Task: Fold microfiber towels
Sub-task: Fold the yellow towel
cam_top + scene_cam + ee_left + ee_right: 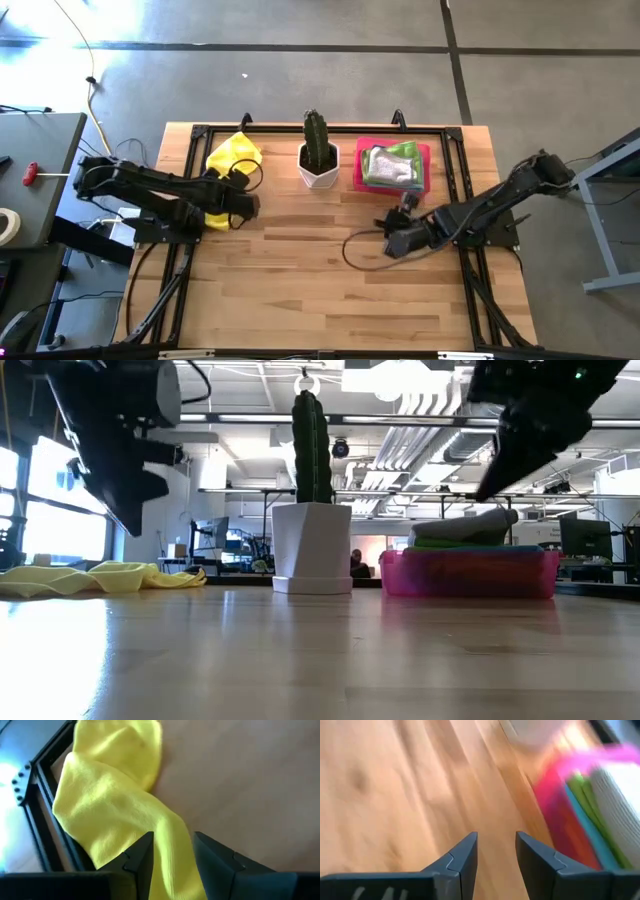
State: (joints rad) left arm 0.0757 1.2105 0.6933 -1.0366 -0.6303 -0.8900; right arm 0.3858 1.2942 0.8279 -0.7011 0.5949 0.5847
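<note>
A wooden table [330,290] carries a black frame [300,131] along its edges. At the far side a green cactus [317,140] stands upright in a white pot [318,174], and just beside it is a pink tray [361,172], near the pot but not touching it. Beside the table on the left is a dark bench [40,170] with a red-handled tool [42,174] and a roll of tape [8,225] lying on it, and a yellow cable [90,80] runs across the grey floor [300,70] behind.
</note>
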